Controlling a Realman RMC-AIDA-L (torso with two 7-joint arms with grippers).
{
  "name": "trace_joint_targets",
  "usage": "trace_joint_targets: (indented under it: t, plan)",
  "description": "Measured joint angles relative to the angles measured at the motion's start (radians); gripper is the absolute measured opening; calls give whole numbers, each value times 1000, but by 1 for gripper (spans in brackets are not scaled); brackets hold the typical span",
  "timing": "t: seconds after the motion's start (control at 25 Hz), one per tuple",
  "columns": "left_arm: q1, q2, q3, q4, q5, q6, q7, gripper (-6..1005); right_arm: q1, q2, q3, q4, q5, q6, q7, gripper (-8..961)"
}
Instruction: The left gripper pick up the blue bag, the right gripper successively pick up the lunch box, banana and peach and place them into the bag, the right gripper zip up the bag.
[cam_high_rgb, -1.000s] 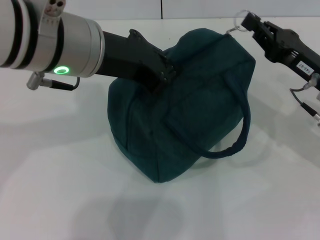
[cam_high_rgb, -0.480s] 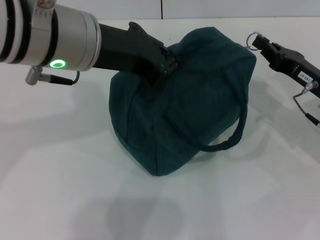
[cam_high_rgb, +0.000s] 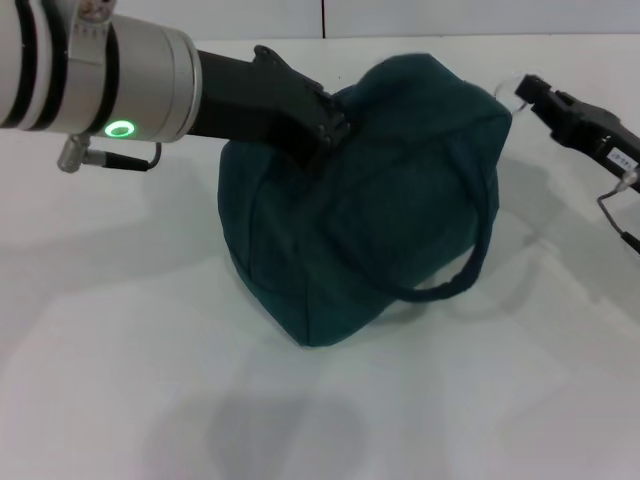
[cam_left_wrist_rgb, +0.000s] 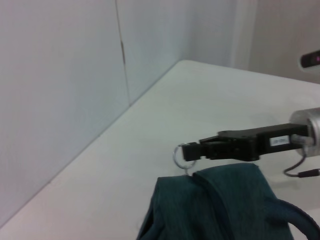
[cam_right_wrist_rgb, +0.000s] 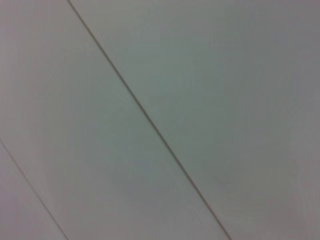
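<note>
**Zip step, R gripper on ring pull at bag's far end**

Blue bag (cam_high_rgb: 370, 200) sits mid-table (cam_high_rgb: 120, 330) in head view, bulging, top looks closed over; no lunch box, banana or peach visible anywhere, so presumably all inside, can't confirm. One loop handle (cam_high_rgb: 465, 270) droops off the bag's side toward 4 o'clock.

Left gripper (cam_high_rgb: 330, 130) comes in from 9–10 o'clock and is buried in the fabric at the bag's top edge, approx 11 o'clock of bag centre. Fingers look clamped narrow on a fold of cloth, holding the bag steady. Green ring on wrist lit.

Right gripper (cam_high_rgb: 530, 92) is at 2 o'clock of the bag, just beside its upper corner. L wrist view shows it better: right gripper (cam_left_wrist_rgb: 192, 151) tips pinched narrow on the ring zipper pull (cam_left_wrist_rgb: 179, 156), ring hanging right at the bag's end, touching the fabric edge. R wrist view shows only blank wall w/ a seam line, no use.

Step judged: final one, zipping. Pull sits at the far end of the bag, so zip prob at or near end of travel; task close to done.

Next move calls for: check zip is fully run to the end; if so, R lets go of the ring and backs off toward 2–3 o'clock w/o snagging it, L keeps bracing till then.
</note>
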Motion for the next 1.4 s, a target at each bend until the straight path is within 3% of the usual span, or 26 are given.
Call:
trace_joint_targets:
  t: [0.12,0.6,0.76,0.84,0.96,1.12,1.28,1.4]
  plan:
    - [13,0,3,-5,-4,-37,19,41,-26,-2,21,-1,7,-29,-2,29]
    - [45,-1,-3,-78,-81,-183,62,110,-168,-35,115,-3,7,-136,-10,489]
    - [75,0,-12,-84,-155,-234,90,141,-180,-47,115,-4,4,-167,-10,655]
    - [96,0,-31,-92,-233,-250,135,214,-180,-53,115,-4,0,-182,-11,694]
    - [128,0,-72,-147,-421,-272,272,323,-180,-71,110,-4,-2,-245,-27,752]
    - [148,2,-143,-286,-673,-252,514,496,-182,-108,109,-9,-46,-444,-112,829]
    - [165,3,-225,-445,-803,-157,767,630,-198,-146,112,-59,-159,-627,-224,874]
    - [180,5,-314,-596,-904,-3,956,695,-227,-161,113,-123,-249,-704,-312,874]
